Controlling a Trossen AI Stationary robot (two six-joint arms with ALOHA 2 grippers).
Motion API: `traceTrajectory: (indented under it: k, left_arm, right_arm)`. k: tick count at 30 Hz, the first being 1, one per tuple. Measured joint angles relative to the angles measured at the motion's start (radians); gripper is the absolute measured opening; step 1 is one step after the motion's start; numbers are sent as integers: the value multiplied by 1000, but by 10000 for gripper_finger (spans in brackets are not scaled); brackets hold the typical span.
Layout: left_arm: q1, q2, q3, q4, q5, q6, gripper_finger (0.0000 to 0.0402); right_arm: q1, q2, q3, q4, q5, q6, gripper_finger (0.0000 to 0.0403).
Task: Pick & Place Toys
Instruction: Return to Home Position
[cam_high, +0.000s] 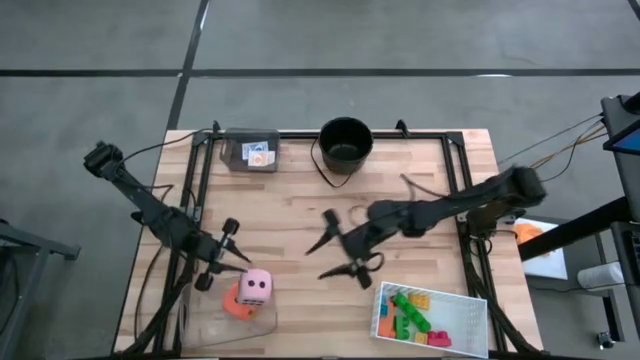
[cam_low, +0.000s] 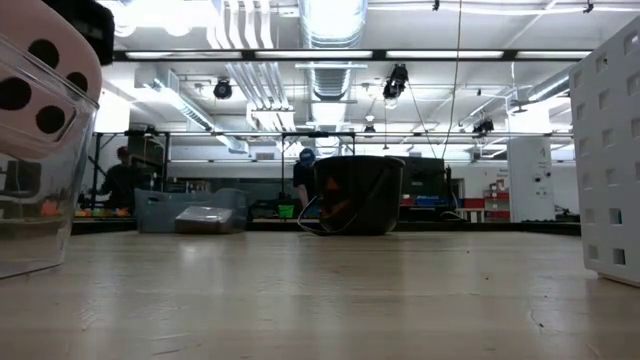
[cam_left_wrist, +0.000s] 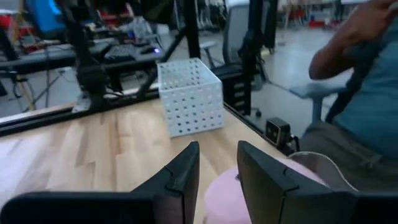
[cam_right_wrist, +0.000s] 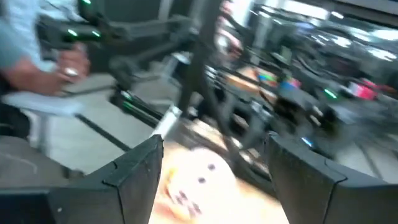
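Over by the worktop (cam_high: 300, 195) corner on the left arm's side, at the edge opp. the black bucket (cam_high: 345, 140), a clear bin (cam_high: 200, 325) held both dice. The pink die (cam_high: 256, 286) lay partly over the orange die (cam_high: 236, 302), the two touching. In the low view the pink one sat high behind the bin's clear wall.

The left tool (cam_high: 238, 261) hovered just beside the pink die, fingers apart w/ a narrow gap & nothing btwn them, i.e. released. Its wrist view showed the pink top right below the fingertips.

The right tool (cam_high: 318, 263) hung over mid-worktop, btwn bucket & white tray (cam_high: 476, 312), well apart from the dice. Its fingers were spread wide, grasping nothing.

That perforated white tray stood at the other corner of the same edge w/ the bricks (cam_high: 410, 314) inside: green ones most obvious, plus orange, yellow & red-ish pcs.

The cards (cam_high: 260, 155) lay in a small clear tray (cam_high: 235, 150) at the bucket's edge of the worktop, just beside the bucket on the left arm's side. The bucket's wire handle (cam_high: 322, 172) drooped onto the wood.

Bkgd: a seated person (cam_left_wrist: 367, 93) past the worktop edge in the left wrist view, and a person's hand (cam_right_wrist: 71, 65) in the right wrist view.
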Motion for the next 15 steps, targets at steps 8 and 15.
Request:
traceTrajectory:
  k: [8,15]
  left_arm:
    - [87,-347,-146,-34,65,-8,111]
    - [195,-622,-228,-191,131,-56,111]
  right_arm:
    - [0,-330,-329,-19,238,12,275]
    - [-2,-612,-567,31,403,142,275]
